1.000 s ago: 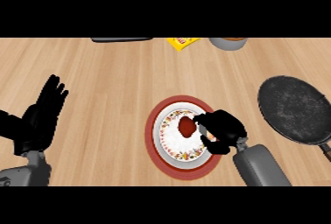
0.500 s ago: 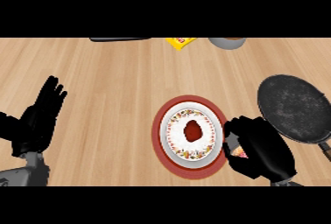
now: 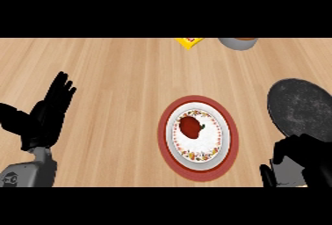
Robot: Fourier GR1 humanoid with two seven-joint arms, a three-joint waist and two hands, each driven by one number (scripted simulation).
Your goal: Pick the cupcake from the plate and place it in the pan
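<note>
Dark red lump (image 3: 191,126) on red-rimmed white plate (image 3: 217,156), well apart from black right hand (image 3: 303,158). Its grip impossible to tell. Black left hand (image 3: 45,115) resting, splayed straight.

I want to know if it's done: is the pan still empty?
Empty. The dark pan shows only bare surface; a red thing lies on the plate.

1. We see a light wooden counter (image 3: 123,74) with its grain running from near to far.
2. A red-rimmed plate (image 3: 198,169) sits near the counter's near edge, right of centre.
3. A dark round pan (image 3: 301,105) lies toward the right edge, apart from the plate.
4. At the far edge rest a yellow item (image 3: 189,41) and a grey vessel (image 3: 236,43), both cut off.
</note>
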